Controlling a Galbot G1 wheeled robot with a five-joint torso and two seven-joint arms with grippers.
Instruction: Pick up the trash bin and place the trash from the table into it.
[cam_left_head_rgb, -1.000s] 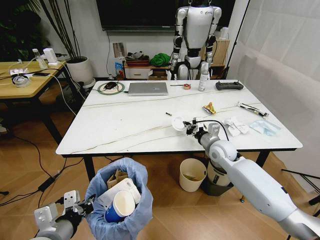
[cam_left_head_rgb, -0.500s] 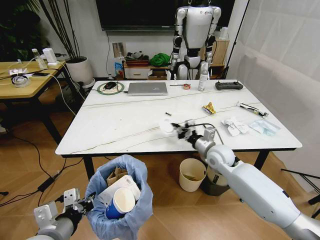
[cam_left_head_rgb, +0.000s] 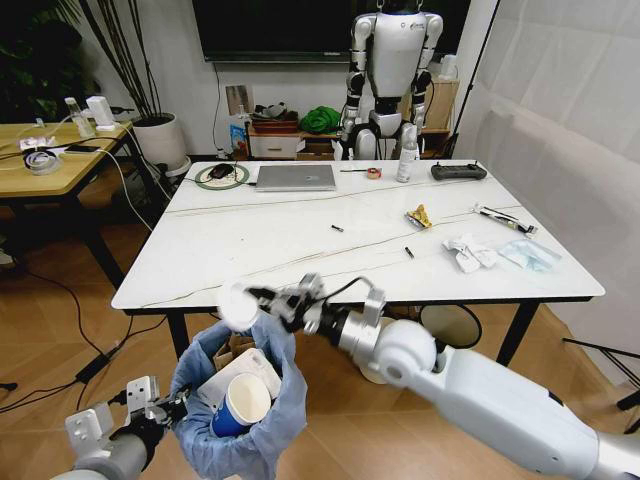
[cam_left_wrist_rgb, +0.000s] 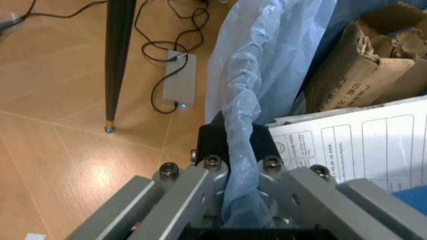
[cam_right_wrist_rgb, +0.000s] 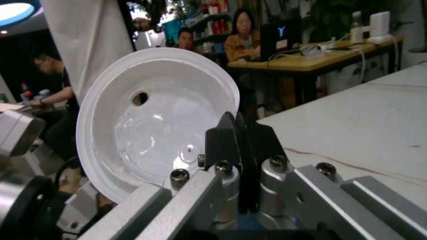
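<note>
Ahead of you stands one large white marble-look desk (cam_left_head_rgb: 250, 250) on slim black legs, its slab crossed by thin grey veins. On it you can count one silver laptop (cam_left_head_rgb: 295, 177), one black controller (cam_left_head_rgb: 459, 171), one yellow snack wrapper (cam_left_head_rgb: 419, 216) and a small cluster of crumpled white tissues (cam_left_head_rgb: 469, 252) near the right edge. Below the front edge sits one trash bin (cam_left_head_rgb: 240, 400), its crinkly light-blue bag billowing over the rim; inside lie one blue paper cup (cam_left_head_rgb: 240, 408), torn brown cardboard (cam_left_head_rgb: 233, 354) and a white printed carton. Your right gripper (cam_left_head_rgb: 268, 302) hangs just above the bin's rim, its fingers pinched on one white round lid (cam_left_head_rgb: 239, 305). Your left gripper (cam_left_head_rgb: 165, 410) sits low at the bin's left side.

From the left wrist, the fingers (cam_left_wrist_rgb: 233, 145) are clamped on a twisted fold of the blue bag (cam_left_wrist_rgb: 260, 75), with wooden floor beneath.

From the right wrist, the black fingers (cam_right_wrist_rgb: 237, 145) are closed on the edge of the lid (cam_right_wrist_rgb: 150, 120), a glossy dished plastic disc with one small hole.
</note>
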